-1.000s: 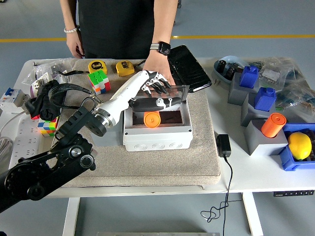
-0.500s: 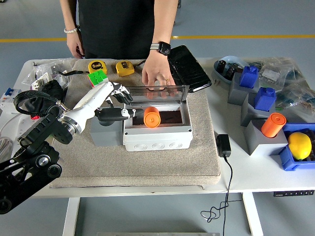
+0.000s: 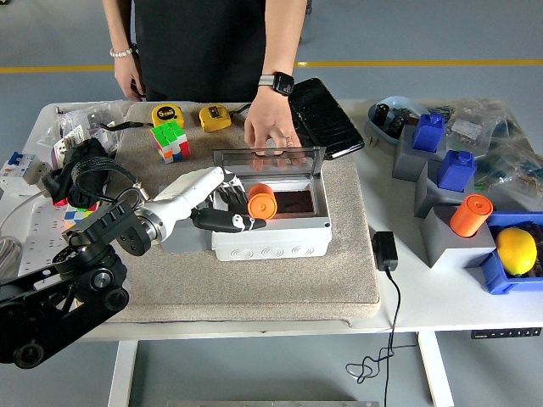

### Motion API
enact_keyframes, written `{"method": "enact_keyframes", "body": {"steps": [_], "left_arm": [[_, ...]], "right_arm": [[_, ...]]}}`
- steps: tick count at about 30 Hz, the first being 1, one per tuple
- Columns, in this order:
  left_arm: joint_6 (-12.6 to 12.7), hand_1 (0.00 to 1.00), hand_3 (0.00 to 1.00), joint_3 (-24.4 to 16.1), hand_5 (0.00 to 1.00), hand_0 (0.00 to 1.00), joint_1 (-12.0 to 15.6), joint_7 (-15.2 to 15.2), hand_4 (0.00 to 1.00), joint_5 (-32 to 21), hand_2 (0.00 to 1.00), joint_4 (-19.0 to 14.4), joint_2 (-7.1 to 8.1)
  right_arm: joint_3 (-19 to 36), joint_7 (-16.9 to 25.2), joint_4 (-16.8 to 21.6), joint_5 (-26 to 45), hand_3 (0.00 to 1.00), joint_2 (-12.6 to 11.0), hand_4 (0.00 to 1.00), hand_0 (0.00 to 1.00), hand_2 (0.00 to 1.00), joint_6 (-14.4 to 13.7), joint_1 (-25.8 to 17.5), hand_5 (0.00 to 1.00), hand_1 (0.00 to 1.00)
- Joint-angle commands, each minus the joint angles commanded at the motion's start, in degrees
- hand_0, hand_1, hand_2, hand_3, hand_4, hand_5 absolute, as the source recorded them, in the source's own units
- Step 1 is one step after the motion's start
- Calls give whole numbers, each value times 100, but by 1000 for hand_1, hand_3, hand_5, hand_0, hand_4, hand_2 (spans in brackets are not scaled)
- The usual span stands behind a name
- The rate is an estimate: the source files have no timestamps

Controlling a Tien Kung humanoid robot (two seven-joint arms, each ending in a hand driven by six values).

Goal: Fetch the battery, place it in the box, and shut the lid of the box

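The orange battery (image 3: 262, 203) lies inside the white box (image 3: 271, 240) on the beige mat, just left of the box's middle. The box's clear lid (image 3: 270, 159) stands upright at the back, and a person's hand (image 3: 270, 130) rests on its top edge. My left hand (image 3: 241, 211), black-fingered on a white forearm, reaches over the box's left wall. Its fingers are spread, with the tips right beside the battery's left side and the thumb (image 3: 227, 224) lying along the front rim. It holds nothing. The right arm does not show.
A Rubik's cube (image 3: 171, 140) and two yellow tape measures (image 3: 215, 117) lie on the back part of the mat. A black case (image 3: 324, 116) sits at the back, a power adapter (image 3: 385, 251) right of the mat. Grey blocks, blue bins, an orange cylinder (image 3: 472, 214) and a lemon (image 3: 516, 250) fill the right side.
My left hand pulled back left off the lid, then came back right and lower into the box's left end beside the battery. The person's hand stayed on the lid.
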Motion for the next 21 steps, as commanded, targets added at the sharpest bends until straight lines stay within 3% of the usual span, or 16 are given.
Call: {"method": "enact_keyframes", "body": {"steps": [7, 11, 15, 21], "left_arm": [[12, 565, 518, 146, 558, 303, -244, -58, 998, -492, 573, 106, -251], [51, 549, 515, 239, 562, 271, -425, -137, 993, -1010, 574, 284, -583], [143, 535, 518, 329, 557, 262, -566, -215, 989, -1190, 576, 479, -897], [430, 564, 543, 450, 550, 282, -720, -529, 981, -1832, 591, 859, -1220]], "right_arm": [[-26, -2, -12, 10, 703, -4, 998, 727, 690, 0, -4, 575, 695], [-50, -1, -4, 17, 703, 3, 998, 728, 690, 0, 4, 575, 695], [-47, 2, 21, 2, 703, 6, 998, 727, 690, -1, 9, 576, 695], [-92, -4, 4, 28, 704, 15, 998, 728, 690, 2, 1, 575, 695]]}}
